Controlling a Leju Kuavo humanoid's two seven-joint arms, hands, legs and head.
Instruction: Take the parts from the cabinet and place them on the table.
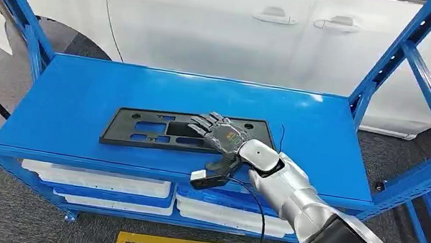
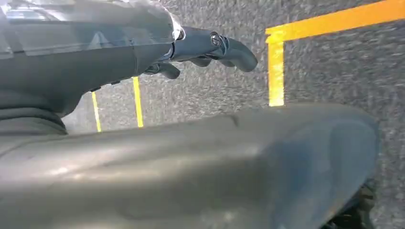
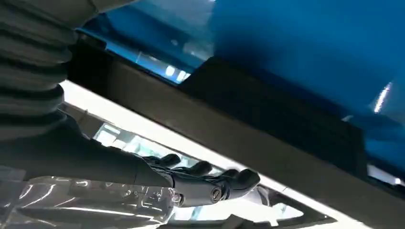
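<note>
Directly under the right robot hand (image 1: 219, 135), black part (image 1: 144, 128).

The blue shelf top (image 1: 79, 98) is bare on the left of the flat black part (image 1: 138, 127) and behind it, so a hand could pass there. At both ends the slanted blue frame posts (image 1: 395, 50) close the sides, and the white car (image 1: 225, 23) stands just behind the rack.
</note>
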